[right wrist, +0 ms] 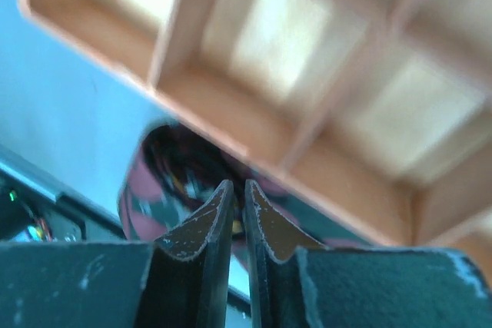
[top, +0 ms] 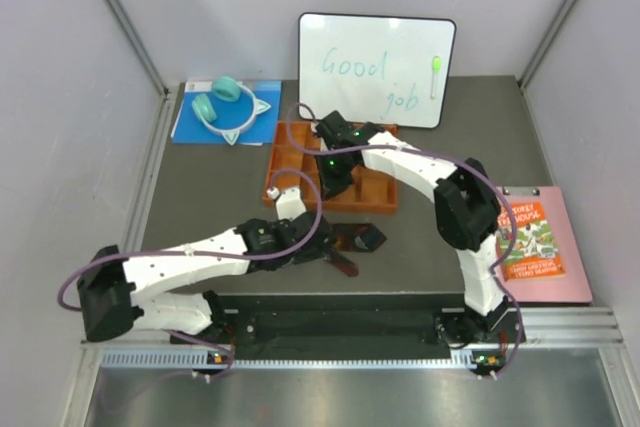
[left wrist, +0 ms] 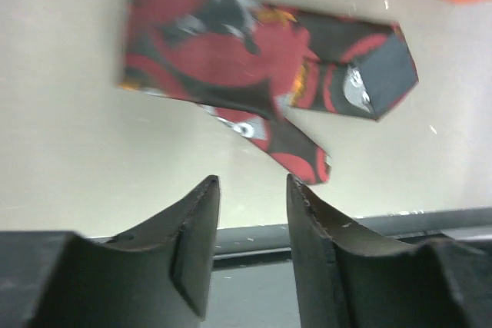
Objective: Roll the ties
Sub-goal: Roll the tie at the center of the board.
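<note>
One tie (top: pixel 357 240), dark red with a black pattern, lies loosely folded flat on the table just in front of the orange tray (top: pixel 285 152), with a narrow tail toward the near edge. In the left wrist view the tie (left wrist: pixel 246 67) lies just beyond my left gripper (left wrist: pixel 252 190), which is open and empty. In the top view my left gripper (top: pixel 320 244) sits at the tie's left end. My right gripper (top: pixel 335 187) hovers over the tray's front cells. In its own view the right gripper (right wrist: pixel 238 188) is shut with nothing between the jaws. The tie (right wrist: pixel 150 186) shows below the tray's front wall (right wrist: pixel 207 117).
A whiteboard (top: pixel 375 67) reading "Good job" stands at the back. Teal headphones (top: pixel 222 102) lie on a blue sheet at the back left. A pink clipboard with a booklet (top: pixel 530 242) lies at the right. A black rail (top: pixel 340 322) runs along the near edge.
</note>
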`<action>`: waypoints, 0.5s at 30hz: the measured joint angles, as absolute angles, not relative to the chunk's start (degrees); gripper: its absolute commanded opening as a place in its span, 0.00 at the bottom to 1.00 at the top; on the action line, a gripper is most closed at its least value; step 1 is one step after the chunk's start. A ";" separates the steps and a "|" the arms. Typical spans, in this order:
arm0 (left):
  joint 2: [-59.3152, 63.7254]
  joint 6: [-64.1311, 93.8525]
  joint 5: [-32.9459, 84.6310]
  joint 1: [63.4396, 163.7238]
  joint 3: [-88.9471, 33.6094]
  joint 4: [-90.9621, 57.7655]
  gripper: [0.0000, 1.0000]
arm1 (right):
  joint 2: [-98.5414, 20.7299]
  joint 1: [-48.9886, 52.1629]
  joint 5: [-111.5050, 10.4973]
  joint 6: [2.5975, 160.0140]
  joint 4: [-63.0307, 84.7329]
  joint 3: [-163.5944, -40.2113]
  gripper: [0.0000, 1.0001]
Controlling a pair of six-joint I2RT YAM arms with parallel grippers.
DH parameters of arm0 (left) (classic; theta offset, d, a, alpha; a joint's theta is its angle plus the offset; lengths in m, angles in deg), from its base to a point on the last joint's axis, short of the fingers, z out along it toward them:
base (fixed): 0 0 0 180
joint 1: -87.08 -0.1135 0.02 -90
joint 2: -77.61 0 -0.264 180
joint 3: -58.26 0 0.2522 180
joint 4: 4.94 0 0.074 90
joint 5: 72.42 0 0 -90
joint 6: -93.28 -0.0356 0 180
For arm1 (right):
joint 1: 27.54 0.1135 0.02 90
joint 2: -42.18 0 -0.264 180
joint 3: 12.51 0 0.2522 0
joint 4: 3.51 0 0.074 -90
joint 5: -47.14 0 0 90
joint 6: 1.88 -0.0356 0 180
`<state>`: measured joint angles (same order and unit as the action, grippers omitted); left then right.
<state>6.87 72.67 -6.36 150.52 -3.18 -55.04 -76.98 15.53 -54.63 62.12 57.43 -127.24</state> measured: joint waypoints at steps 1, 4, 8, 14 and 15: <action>8.47 72.45 -7.59 150.48 -3.18 -56.55 0.50 | -75.16 15.51 -54.90 61.90 56.34 -124.57 0.12; 12.84 70.74 -9.53 148.55 -3.18 -59.87 0.51 | -67.95 15.77 -56.45 59.94 54.75 -115.04 0.12; 15.66 67.46 -10.06 142.63 -3.18 -62.32 0.51 | -59.62 16.88 -58.92 56.72 51.12 -105.77 0.12; 17.69 62.81 -8.33 137.10 -2.61 -61.79 0.51 | -56.15 18.04 -63.62 52.77 44.82 -101.88 0.09; 17.84 62.35 -7.81 136.31 -2.31 -61.47 0.51 | -56.17 18.11 -64.16 52.20 43.77 -101.64 0.09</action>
<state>17.84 62.35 -7.81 136.31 -2.31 -61.47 -56.17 18.11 -64.16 52.20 43.77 -101.64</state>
